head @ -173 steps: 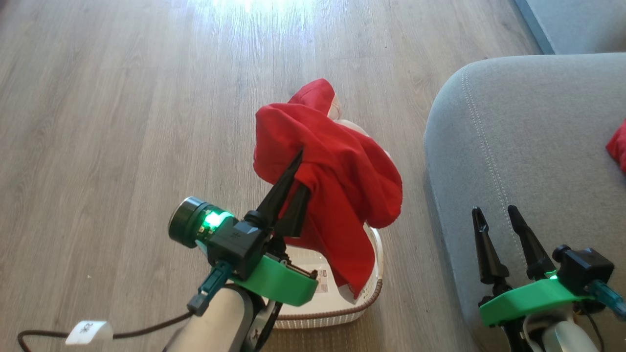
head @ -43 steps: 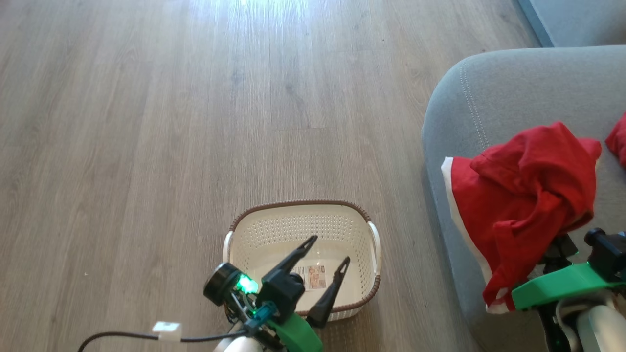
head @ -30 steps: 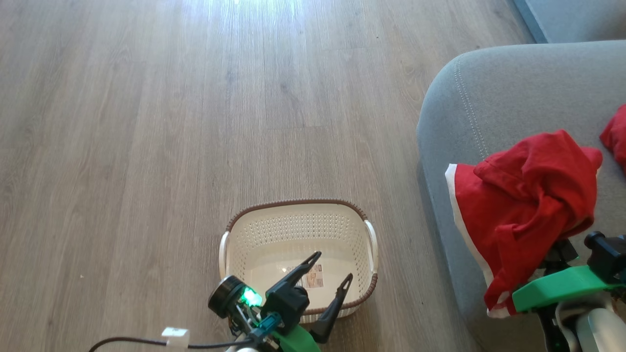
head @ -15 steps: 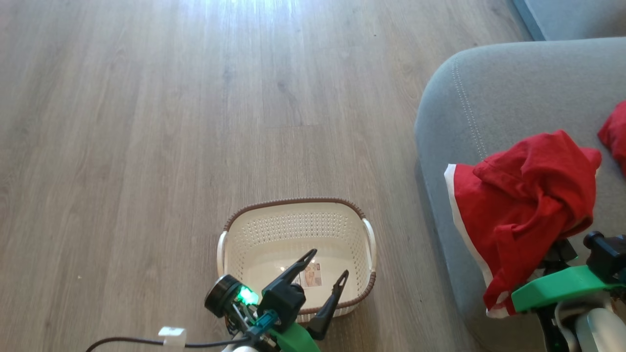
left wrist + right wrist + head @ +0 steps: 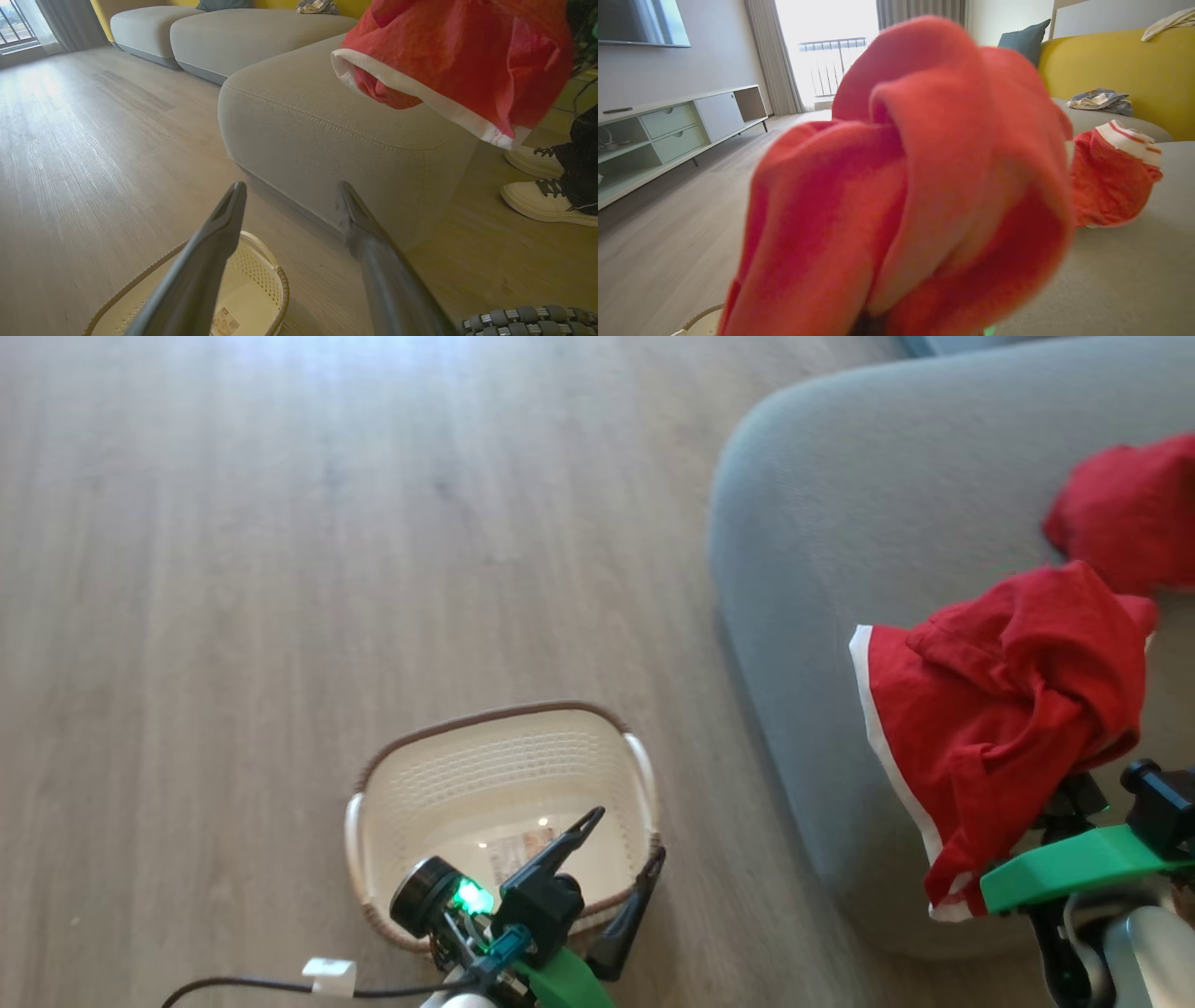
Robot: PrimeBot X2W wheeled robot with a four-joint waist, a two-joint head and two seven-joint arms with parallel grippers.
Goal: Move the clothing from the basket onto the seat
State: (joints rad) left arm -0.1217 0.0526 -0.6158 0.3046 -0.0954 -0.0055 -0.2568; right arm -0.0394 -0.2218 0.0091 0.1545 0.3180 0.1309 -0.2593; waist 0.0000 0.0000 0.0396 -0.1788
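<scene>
The left gripper (image 5: 627,835) stood released, jaws spread just above the near rim of the small cream perforated plastic basket (image 5: 495,761), which held nothing but its paper label (image 5: 518,847). The right gripper (image 5: 1064,810) was clenched on a bright red white-edged fabric garment (image 5: 999,709), draped over it above the large grey upholstered seat (image 5: 840,523). Beyond that gripper, a second red garment (image 5: 1120,499) lay on the cushion. By my judgement, only setting down the held piece remained.
</scene>
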